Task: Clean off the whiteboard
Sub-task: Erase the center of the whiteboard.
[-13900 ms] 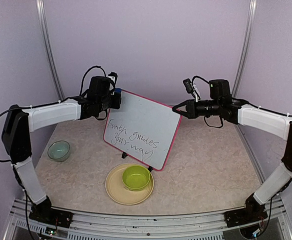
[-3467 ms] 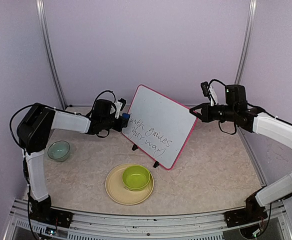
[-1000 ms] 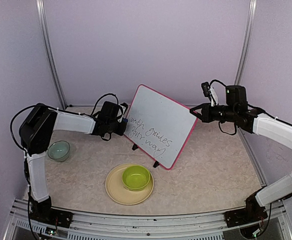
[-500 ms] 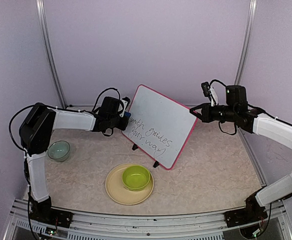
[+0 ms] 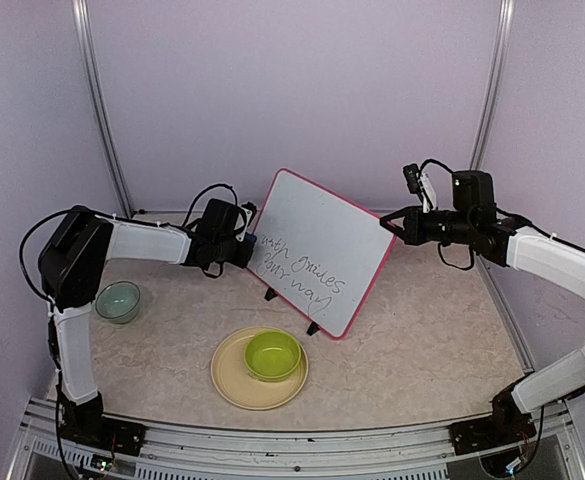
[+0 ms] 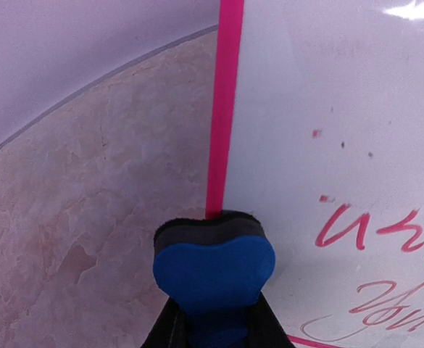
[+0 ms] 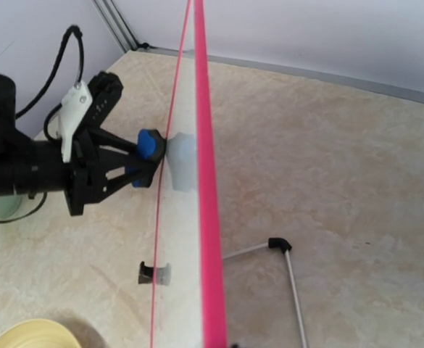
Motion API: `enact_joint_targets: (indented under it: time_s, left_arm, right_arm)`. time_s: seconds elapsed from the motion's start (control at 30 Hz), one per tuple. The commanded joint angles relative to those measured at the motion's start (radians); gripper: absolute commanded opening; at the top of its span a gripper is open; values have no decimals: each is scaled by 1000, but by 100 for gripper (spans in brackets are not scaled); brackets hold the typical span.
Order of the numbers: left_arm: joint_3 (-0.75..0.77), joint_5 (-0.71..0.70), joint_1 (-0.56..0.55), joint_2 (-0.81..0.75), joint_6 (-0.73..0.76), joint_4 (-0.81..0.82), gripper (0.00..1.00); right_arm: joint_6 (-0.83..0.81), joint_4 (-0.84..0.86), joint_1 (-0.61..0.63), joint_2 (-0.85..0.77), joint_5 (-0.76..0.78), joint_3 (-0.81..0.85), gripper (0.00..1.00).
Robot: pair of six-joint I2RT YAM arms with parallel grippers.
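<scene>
The whiteboard (image 5: 322, 225) stands tilted mid-table on two black feet, pink-framed, with red handwriting (image 5: 297, 280) across its lower half. My left gripper (image 5: 246, 247) is shut on a blue eraser (image 5: 252, 241), whose dark felt presses on the board's left frame beside the first letters. In the left wrist view the eraser (image 6: 213, 268) fills the bottom centre against the pink frame (image 6: 225, 109), with my left gripper (image 6: 213, 322) shut on it. My right gripper (image 5: 392, 227) is shut on the board's upper right edge. In the right wrist view the frame (image 7: 204, 181) runs down the middle and my own fingers are hidden.
A yellow plate (image 5: 234, 385) holding a green bowl (image 5: 273, 355) lies just in front of the board. A teal bowl (image 5: 118, 300) sits at the left. Behind the board a thin wire prop (image 7: 288, 261) rests on the table. Purple walls close in on all sides.
The left gripper with the eraser moved down along the board's left edge. The board and the right arm shifted to the right.
</scene>
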Motion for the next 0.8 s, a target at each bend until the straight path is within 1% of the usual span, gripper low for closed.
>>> enact_joint_targets:
  time_s: [0.0,0.13,0.23,0.33,0.6,0.77]
  left_arm:
    - [110,40,-9,6,14,-11,0]
    - [168,32,-37,9,30,-32,0]
    - [173,24,-52,17,32,-36,0]
    - [131,13,-54,27,20,-30,0]
    - [-38,-14,-48,31,-38,31,0]
    - [-57,-17,-41,49,-50,43,0]
  right_arm:
    - [-54,-9,7,-4,-67,-10,0]
    - [-54,-10,7,-7,-66,-11,0]
    - [-54,-12,6,-10,-65,-13,0]
    - [-55,-11,7,-10,-64,-14,0]
    - [-51,1,6,-3,-76,-19,0]
    - [-52,6,7,0,-81,-21,0]
